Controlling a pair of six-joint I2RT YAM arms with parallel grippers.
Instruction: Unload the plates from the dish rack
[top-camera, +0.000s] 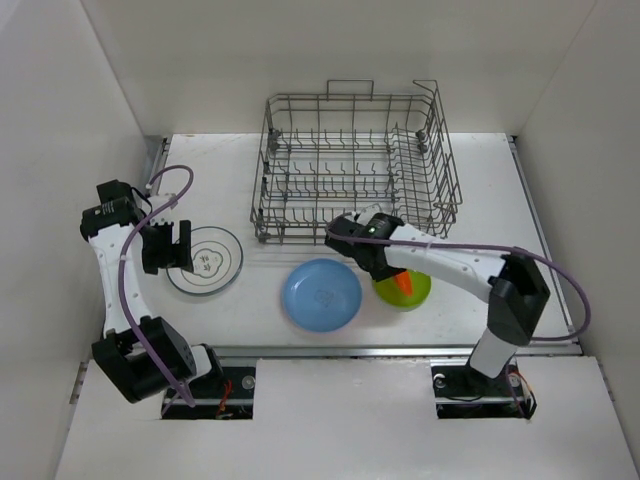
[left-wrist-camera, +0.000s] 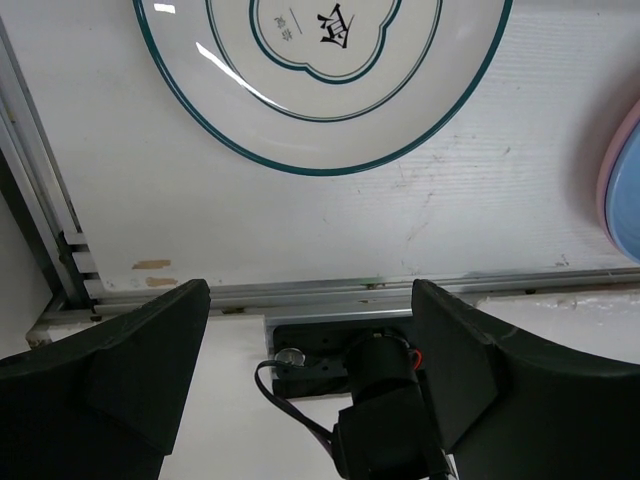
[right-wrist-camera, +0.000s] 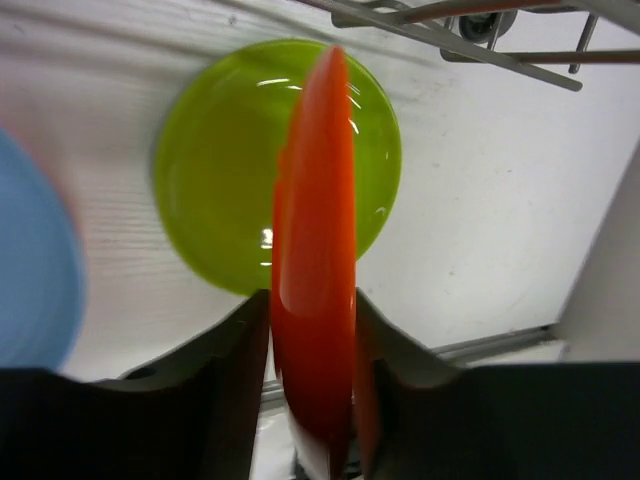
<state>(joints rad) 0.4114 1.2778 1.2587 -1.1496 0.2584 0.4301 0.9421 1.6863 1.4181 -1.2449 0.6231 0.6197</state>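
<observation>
The grey wire dish rack (top-camera: 350, 165) stands at the back of the table; I see no plates in it. A white plate with a dark green rim (top-camera: 205, 260) lies at the left and also shows in the left wrist view (left-wrist-camera: 320, 70). A light blue plate (top-camera: 322, 293) lies in the middle. My right gripper (top-camera: 390, 272) is shut on a small orange plate (right-wrist-camera: 315, 260), held on edge just above a yellow-green plate (right-wrist-camera: 220, 160) that lies flat on the table. My left gripper (top-camera: 168, 250) is open and empty at the white plate's left side.
The rack's lower wires (right-wrist-camera: 480, 30) run just behind the yellow-green plate. The light blue plate's edge (left-wrist-camera: 625, 190), with a pinkish rim under it, shows at the right of the left wrist view. The table's metal front rail (left-wrist-camera: 330, 292) lies well in front of the left gripper.
</observation>
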